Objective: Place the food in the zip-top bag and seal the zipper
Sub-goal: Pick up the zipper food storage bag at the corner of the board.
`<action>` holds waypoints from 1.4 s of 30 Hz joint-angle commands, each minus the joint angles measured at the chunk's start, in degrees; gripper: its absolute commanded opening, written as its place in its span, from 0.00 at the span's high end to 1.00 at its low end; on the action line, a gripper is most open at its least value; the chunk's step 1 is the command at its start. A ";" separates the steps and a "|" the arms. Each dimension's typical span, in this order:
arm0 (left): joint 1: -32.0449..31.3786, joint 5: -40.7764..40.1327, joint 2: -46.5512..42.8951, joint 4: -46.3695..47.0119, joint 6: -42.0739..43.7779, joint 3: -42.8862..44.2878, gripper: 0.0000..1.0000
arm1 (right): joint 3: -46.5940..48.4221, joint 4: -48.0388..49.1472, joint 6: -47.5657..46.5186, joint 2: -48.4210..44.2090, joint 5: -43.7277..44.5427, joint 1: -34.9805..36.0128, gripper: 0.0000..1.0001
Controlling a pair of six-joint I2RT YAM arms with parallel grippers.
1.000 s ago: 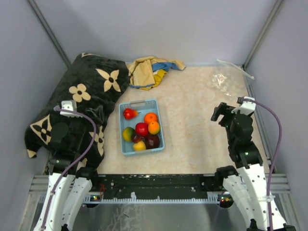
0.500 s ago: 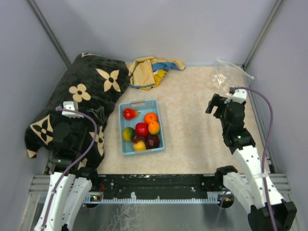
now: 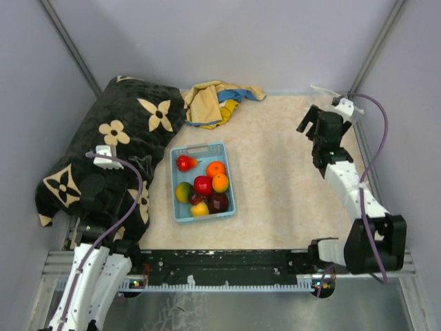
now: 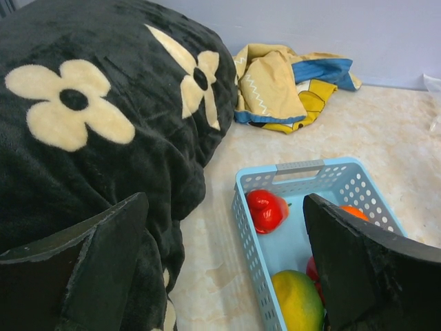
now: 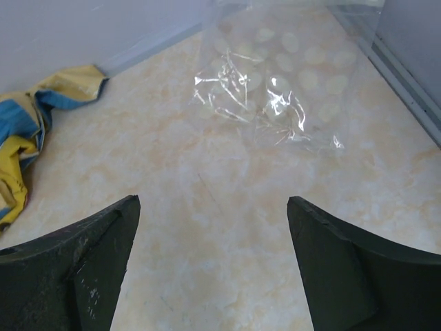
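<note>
Several toy fruits (image 3: 203, 187), red, orange, yellow-green and maroon, lie in the light-blue basket (image 3: 200, 150) at mid table; a red one (image 4: 267, 209) and a yellow-green one (image 4: 298, 300) show in the left wrist view. The clear zip-top bag (image 5: 275, 76) lies flat at the far right corner, mostly hidden behind my right arm in the top view; its whitish zipper strip (image 3: 325, 89) shows there. My right gripper (image 3: 310, 123) is open and empty, just short of the bag (image 5: 213, 227). My left gripper (image 3: 114, 181) is open and empty over the black blanket, left of the basket.
A black blanket with cream flowers (image 3: 117, 138) covers the left side. A crumpled yellow and blue cloth (image 3: 217, 100) lies at the far wall. Grey walls close in the left, back and right sides.
My right arm has stretched forward and up the table toward the far right corner, bringing the open gripper close to the bag. The left arm has barely moved.
</note>
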 commanded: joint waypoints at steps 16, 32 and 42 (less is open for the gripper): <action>-0.10 -1.53 3.51 1.48 2.28 -0.39 0.00 | 33.43 2.71 -4.58 42.48 4.87 -8.60 0.12; -0.08 -1.59 5.26 1.77 0.23 -0.63 0.00 | 40.94 -2.74 -10.78 56.05 -3.32 -9.67 0.54; -0.08 0.42 5.68 0.51 -0.38 -0.24 0.00 | 32.41 -3.02 -15.85 46.82 -10.18 -7.66 1.00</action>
